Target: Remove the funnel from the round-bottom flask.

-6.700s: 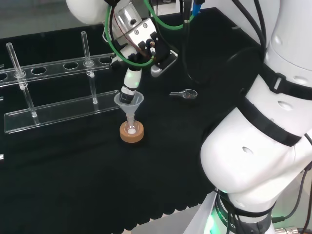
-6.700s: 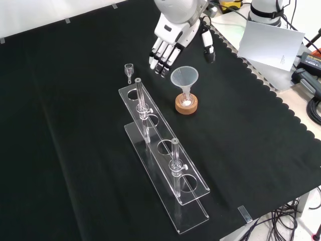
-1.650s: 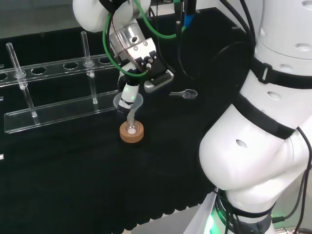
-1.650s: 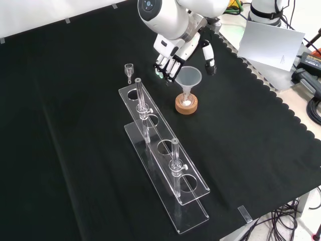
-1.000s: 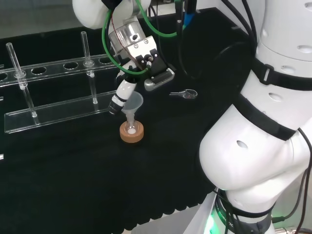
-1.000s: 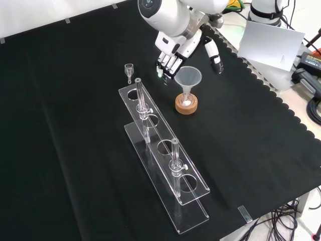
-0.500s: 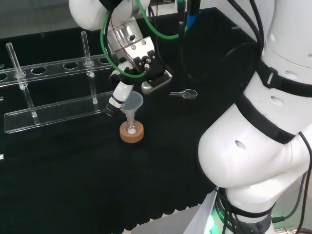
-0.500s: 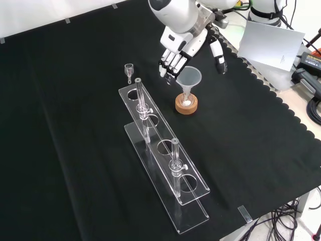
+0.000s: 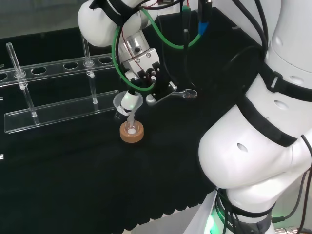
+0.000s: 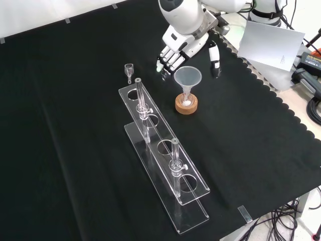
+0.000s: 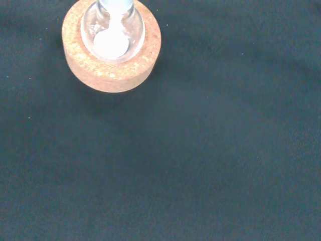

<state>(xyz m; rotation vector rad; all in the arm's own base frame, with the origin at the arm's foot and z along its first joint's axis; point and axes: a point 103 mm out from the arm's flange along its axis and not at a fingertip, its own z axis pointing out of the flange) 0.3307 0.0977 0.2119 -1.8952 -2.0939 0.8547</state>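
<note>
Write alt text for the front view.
A clear funnel sits in a small flask on a cork ring, with the robot's hand open just behind it, fingers to one side and thumb to the other, not gripping. A clear tube rack with two tubes stands nearer on the black cloth.

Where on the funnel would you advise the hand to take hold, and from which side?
Probably pinch the funnel's wide cone just under its rim, from above: it stands upright, stem down in the flask, and the hand hangs open just behind it.
</note>
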